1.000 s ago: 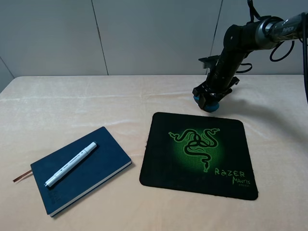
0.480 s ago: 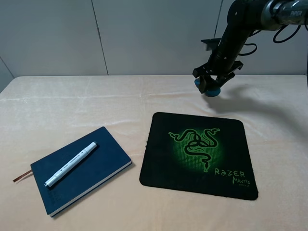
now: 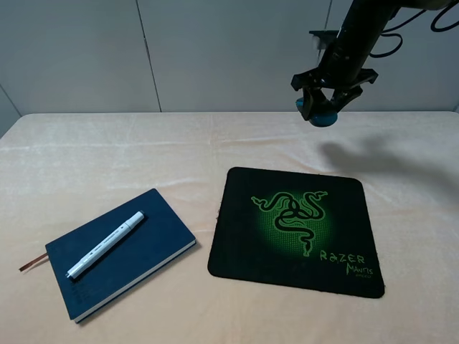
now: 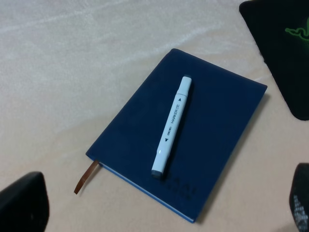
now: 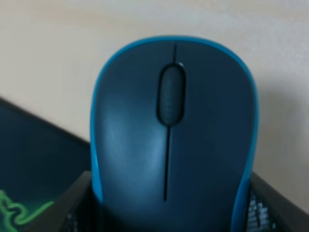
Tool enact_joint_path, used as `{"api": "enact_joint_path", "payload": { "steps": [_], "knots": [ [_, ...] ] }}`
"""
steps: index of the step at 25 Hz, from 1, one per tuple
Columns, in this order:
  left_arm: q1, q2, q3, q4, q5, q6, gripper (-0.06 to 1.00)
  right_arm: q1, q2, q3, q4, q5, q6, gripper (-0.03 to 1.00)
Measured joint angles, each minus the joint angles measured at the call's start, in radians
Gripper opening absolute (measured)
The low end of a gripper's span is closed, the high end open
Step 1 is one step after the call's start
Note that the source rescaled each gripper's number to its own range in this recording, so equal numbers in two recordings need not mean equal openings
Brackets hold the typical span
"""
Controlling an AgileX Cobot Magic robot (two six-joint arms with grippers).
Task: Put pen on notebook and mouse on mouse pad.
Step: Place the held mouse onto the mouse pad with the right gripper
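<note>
Item: right gripper point(image 3: 324, 109), closed on the mouse point(image 3: 326, 119), one finger against each teal flank near the tail end of the shell; the scroll wheel and the dark top face the wrist camera unobstructed. Position: held in the air beyond the far edge of the mouse pad point(image 3: 244, 244), toward its far right corner, well clear of the cloth-covered table point(image 3: 107, 150). Handling, by judgement: light, rigid plastic body; smooth, rounded sides that taper, so liable to slip or swivel in a narrow pinch. The best hold is across the flanks, as now. It should tolerate a gentle set-down, not a drop. Pad: black, flat and limp, with a green emblem, nothing on it; a soft, grippy landing surface, in all likelihood. Notebook point(image 3: 154, 240): navy, to the left of the pad, near but apart from it. Pen point(image 3: 106, 244): white, lying diagonally on the notebook cover, so that half of the task looks done. Left gripper point(image 4: 161, 203): empty, fingers point(image 4: 21, 203) spread wide, held back short of the notebook and tilted toward it.
</note>
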Motion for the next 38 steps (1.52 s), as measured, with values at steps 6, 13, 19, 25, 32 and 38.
{"api": "enact_joint_path", "payload": {
  "steps": [6,13,19,25,32,38],
  "knots": [
    [0.0,0.0,0.0,0.0,0.0,0.0,1.0,0.109,-0.086,0.105,-0.006,0.001,0.01,0.0],
    [0.0,0.0,0.0,0.0,0.0,0.0,1.0,0.193,-0.21,0.374,-0.023,-0.109,0.057,0.0],
    [0.0,0.0,0.0,0.0,0.0,0.0,1.0,0.213,-0.326,0.635,-0.03,-0.28,0.083,0.0],
    [0.0,0.0,0.0,0.0,0.0,0.0,1.0,0.213,-0.344,0.831,-0.038,-0.447,0.087,0.0],
    [0.0,0.0,0.0,0.0,0.0,0.0,1.0,0.213,-0.344,0.953,-0.038,-0.612,0.088,0.0],
    [0.0,0.0,0.0,0.0,0.0,0.0,1.0,0.213,-0.344,0.996,-0.037,-0.687,0.088,0.0]
  ]
}}
